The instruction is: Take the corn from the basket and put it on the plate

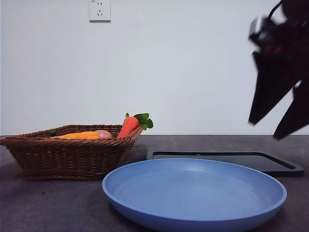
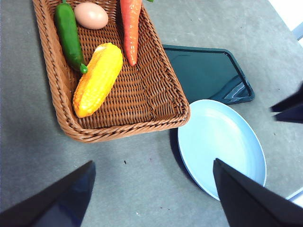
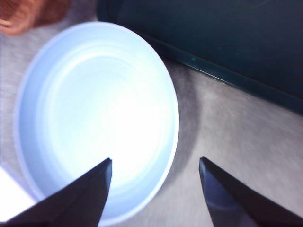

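Lying in the basket (image 2: 142, 90), the corn (image 2: 98, 78) shows only as an orange sliver from the front, while both grippers, left (image 2: 151, 194) and right (image 3: 154, 189), hang spread and empty, the right over the plate (image 3: 42, 85).

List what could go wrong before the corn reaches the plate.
1. The corn lies in the basket touching the green cucumber, so a grasp could catch both.
2. The carrot and egg lie close by and could be bumped.
3. The right gripper hangs open above the plate and may block the drop.
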Robot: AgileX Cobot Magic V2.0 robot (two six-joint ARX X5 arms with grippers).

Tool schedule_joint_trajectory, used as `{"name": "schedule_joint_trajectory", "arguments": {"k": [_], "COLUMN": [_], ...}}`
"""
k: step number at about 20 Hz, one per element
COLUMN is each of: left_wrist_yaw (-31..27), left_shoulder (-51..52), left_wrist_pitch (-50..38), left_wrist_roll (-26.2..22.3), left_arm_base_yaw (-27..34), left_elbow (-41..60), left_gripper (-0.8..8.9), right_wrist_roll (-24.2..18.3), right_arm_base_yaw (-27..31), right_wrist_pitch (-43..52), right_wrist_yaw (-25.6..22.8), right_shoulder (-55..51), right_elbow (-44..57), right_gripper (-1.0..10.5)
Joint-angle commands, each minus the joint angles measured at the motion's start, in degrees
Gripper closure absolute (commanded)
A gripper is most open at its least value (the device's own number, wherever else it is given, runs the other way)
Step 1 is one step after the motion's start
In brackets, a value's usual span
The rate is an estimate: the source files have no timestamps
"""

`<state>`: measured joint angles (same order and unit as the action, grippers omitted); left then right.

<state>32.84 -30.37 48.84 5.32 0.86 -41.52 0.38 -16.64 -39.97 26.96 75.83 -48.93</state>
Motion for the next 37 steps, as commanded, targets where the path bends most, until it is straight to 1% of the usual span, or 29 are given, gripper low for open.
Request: {"name": "schedule_joint_trajectory", "arguments": {"k": [1, 4, 6, 8, 12, 13, 18, 21, 24, 26, 28, 31, 34, 35, 37], "left_wrist_yaw": [0.2, 0.2, 0.2, 0.2, 0.2, 0.2, 0.1, 0.1, -0.8, -3.7, -8.2, -16.9, -25.2, -26.8, -27.4], "left_shoulder": [-0.3, -0.3, -0.3, -0.3, -0.3, -0.3, -2.9, -7.2, -13.3, -18.3, -23.8, -33.0, -43.2, -46.7, -53.4], "left_wrist_pitch": [-0.6, -0.6, -0.6, -0.6, -0.6, -0.6, -0.8, -1.4, -5.0, -7.1, -8.7, -11.0, -12.8, -12.9, -12.9], "left_wrist_roll": [0.1, 0.1, 0.1, 0.1, 0.1, 0.1, 0.3, -0.1, -0.6, -1.6, -3.3, -6.5, -9.9, -10.9, -12.0], "left_arm_base_yaw": [-0.2, -0.2, -0.2, -0.2, -0.2, -0.2, -0.2, -0.6, -3.3, -6.3, -10.2, -15.8, -19.8, -20.7, -21.7], "left_elbow": [-1.0, -1.0, -1.0, -1.0, -1.0, -1.0, -2.3, -5.8, -9.6, -12.3, -14.6, -18.3, -22.2, -23.8, -26.9], "left_gripper": [4.09, 4.09, 4.09, 4.09, 4.09, 4.09, 4.09, 4.09, 4.09, 4.09, 4.09, 4.09, 4.09, 4.09, 4.09], "right_wrist_roll": [0.3, 0.3, 0.2, 0.2, 0.2, 0.2, 0.4, 0.5, 0.8, 1.2, 2.1, 3.7, 5.4, 5.9, 6.9], "right_arm_base_yaw": [-1.1, -2.3, -2.8, -3.3, -3.4, -3.4, -3.4, -3.4, -3.4, -3.4, -3.3, -3.2, -3.2, -3.2, -3.2], "right_wrist_pitch": [2.4, 4.8, 5.7, 6.1, 7.0, 7.2, 4.5, 1.7, -0.4, -1.7, -3.0, -3.4, -3.5, -3.5, -3.6], "right_wrist_yaw": [0.0, 0.0, 0.0, 0.0, -0.1, -0.2, 0.1, 1.0, 2.8, 2.8, 2.8, 2.8, 2.8, 2.8, 2.6], "right_shoulder": [4.7, 9.9, 12.5, 14.6, 16.0, 16.0, 14.2, 9.2, 2.6, -1.7, -5.8, -10.9, -15.0, -16.2, -18.3], "right_elbow": [-1.0, -1.0, -1.0, -1.0, -1.0, -1.0, -1.4, -2.3, -2.6, -2.6, -2.6, -2.6, -2.6, -2.6, -2.6], "right_gripper": [6.6, 6.6, 6.9, 7.4, 9.2, 9.4, 9.4, 9.4, 9.4, 9.4, 9.4, 9.4, 9.4, 9.4, 9.4]}}
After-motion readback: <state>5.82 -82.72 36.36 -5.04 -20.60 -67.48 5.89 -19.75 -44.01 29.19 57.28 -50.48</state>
